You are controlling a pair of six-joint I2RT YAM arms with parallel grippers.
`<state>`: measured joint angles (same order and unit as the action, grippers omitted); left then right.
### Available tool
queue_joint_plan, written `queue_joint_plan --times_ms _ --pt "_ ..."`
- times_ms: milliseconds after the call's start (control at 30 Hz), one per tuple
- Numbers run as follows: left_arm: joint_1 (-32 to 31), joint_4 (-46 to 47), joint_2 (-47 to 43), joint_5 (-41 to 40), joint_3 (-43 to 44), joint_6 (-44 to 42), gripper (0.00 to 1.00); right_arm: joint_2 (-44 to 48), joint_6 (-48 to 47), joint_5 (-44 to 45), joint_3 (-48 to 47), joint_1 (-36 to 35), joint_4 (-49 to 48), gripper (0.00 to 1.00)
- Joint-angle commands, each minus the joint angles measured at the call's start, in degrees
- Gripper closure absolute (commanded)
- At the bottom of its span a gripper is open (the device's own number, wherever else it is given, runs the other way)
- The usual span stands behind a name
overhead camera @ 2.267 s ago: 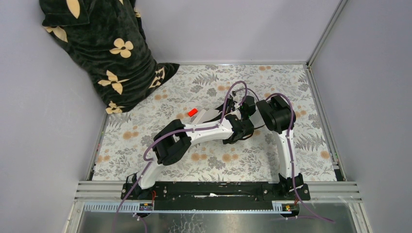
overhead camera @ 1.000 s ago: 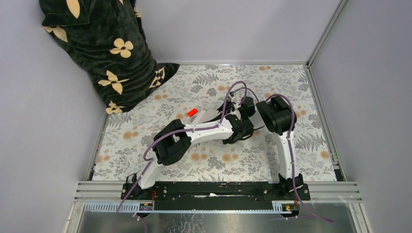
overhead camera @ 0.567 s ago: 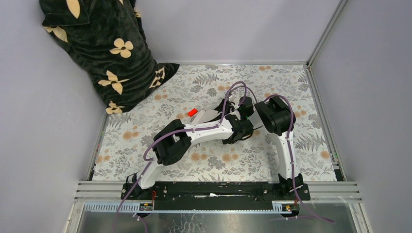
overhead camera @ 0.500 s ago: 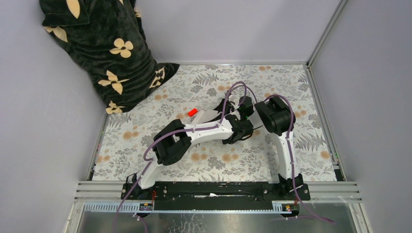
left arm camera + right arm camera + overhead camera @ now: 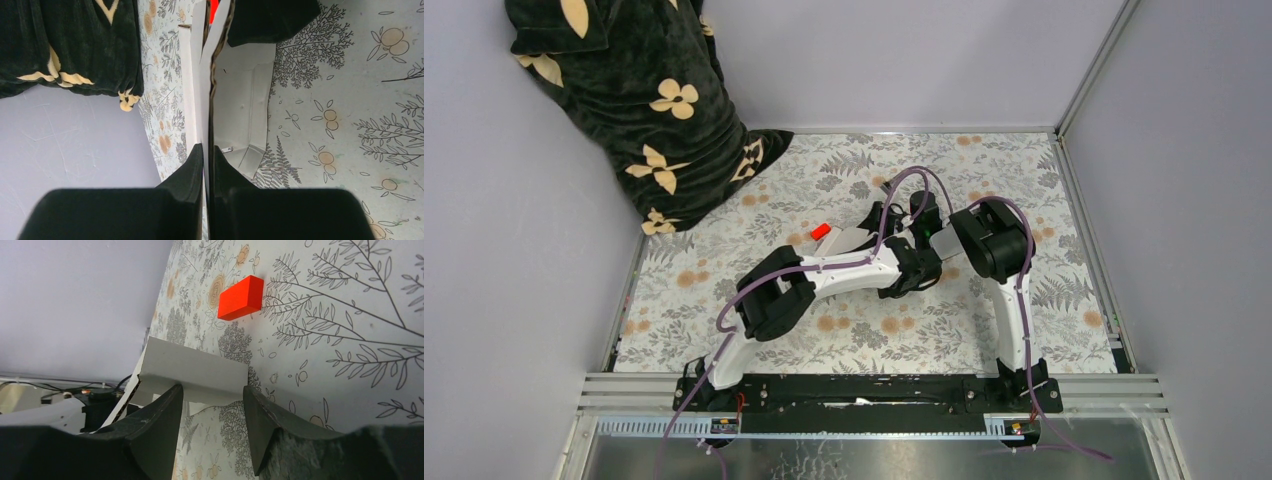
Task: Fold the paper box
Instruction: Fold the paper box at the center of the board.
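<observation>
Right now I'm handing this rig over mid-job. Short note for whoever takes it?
Grip: left pincer shut on an upright wall of the paper box; right pincer open, with a white flap just past its tips, not gripped.
Things: the box is between the two wrists; the red block lies apart from it.
Done: some walls raised, box partly formed.
Left: fold and tuck the remaining flaps; box not closed yet.

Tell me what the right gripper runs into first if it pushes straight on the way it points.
The paper box: its white flap stands right ahead of the open right gripper, so it is likely met first. The red block lies farther on; depth is hard to judge.
</observation>
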<state>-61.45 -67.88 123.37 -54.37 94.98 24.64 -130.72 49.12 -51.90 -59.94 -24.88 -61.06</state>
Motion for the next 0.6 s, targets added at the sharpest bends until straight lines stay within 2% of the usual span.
queue_joint_plan --times_ms 0,467,567 --pt "-0.69 10.26 0.26 12.77 -1.85 3.02 0.89 0.80 -7.89 2.96 -1.07 -2.02 4.03 0.44" --pt "-0.63 12.17 -0.67 13.81 -3.50 2.34 0.89 -3.53 -5.54 -4.14 -0.18 -2.10 -14.62 0.41" --pt "-0.60 12.31 -0.72 13.98 -3.62 2.29 0.89 -3.99 -6.27 -5.53 -0.68 -2.11 -14.99 0.40"
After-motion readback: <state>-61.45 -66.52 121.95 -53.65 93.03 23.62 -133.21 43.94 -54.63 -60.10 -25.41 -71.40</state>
